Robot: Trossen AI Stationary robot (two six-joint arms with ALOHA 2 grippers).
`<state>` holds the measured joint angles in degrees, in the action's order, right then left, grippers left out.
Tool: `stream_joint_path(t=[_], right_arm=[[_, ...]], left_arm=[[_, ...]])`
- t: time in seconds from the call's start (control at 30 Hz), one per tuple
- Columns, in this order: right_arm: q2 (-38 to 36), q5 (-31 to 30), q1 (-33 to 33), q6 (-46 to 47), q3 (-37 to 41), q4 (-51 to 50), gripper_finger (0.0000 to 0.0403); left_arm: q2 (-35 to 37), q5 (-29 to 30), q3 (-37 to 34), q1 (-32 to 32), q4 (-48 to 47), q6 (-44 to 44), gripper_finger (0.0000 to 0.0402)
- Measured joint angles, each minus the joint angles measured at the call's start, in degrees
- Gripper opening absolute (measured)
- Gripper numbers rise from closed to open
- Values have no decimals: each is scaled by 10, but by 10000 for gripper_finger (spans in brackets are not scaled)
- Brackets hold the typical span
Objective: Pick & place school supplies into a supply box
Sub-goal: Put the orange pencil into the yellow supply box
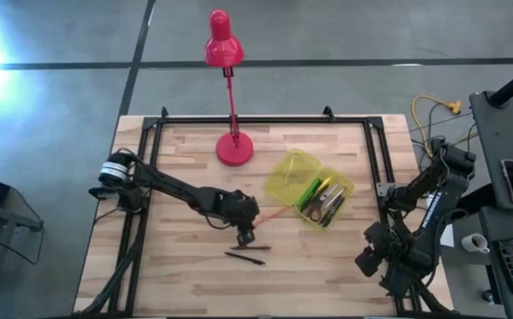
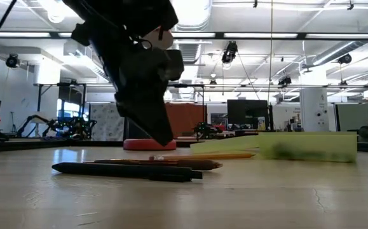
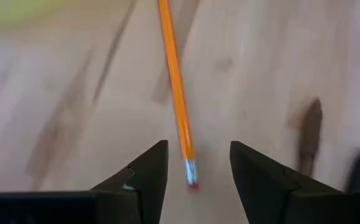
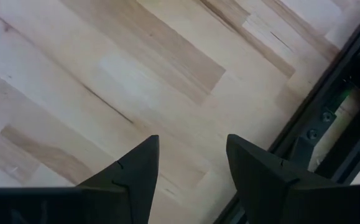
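An orange pencil (image 3: 175,81) lies flat on the wooden table, its eraser end (image 3: 191,173) toward my left gripper; it also shows in the high view (image 1: 275,213). My left gripper (image 3: 198,155) is open and points down, its fingers on either side of the eraser end without touching it; in the high view it (image 1: 245,236) is at mid-table. A brown pen (image 1: 258,248) and a black pen (image 1: 244,258) lie just nearer. The yellow-green supply box (image 1: 293,171) lies open to the right, with several pens and pencils (image 1: 323,200) in its base. My right gripper (image 4: 192,155) is open over bare wood.
A red desk lamp (image 1: 233,147) stands on its base at the table's far middle. A black frame rail (image 1: 380,168) runs along the table's edges. My right arm (image 1: 415,221) waits at the table's right edge. The near left of the table is bare wood.
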<state>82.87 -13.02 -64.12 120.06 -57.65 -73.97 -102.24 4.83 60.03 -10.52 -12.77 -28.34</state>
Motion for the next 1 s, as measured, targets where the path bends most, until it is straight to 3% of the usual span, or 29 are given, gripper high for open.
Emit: stream_joint_path(t=[0.17, 0.4, 0.5, 0.63, 0.83, 1.0], right_arm=[[0, 0, 0, 8, 0, 3, 180], [0, 0, 0, 14, 0, 9, 180], [0, 0, 0, 15, 0, 14, 180], [0, 0, 0, 15, 0, 23, 180], [0, 8, 0, 13, 0, 32, 180], [0, 9, 0, 10, 0, 28, 180]], left_arm=[[-37, 92, 11, -8, 2, 12, 157], [-121, 83, 77, -4, 1, 32, 151], [-167, 78, 109, -4, -20, 37, 115], [-207, 70, 138, -4, -59, 58, 25], [-181, 15, 102, -4, -66, 66, 6], [-94, -8, 41, -13, -88, 45, 3]])
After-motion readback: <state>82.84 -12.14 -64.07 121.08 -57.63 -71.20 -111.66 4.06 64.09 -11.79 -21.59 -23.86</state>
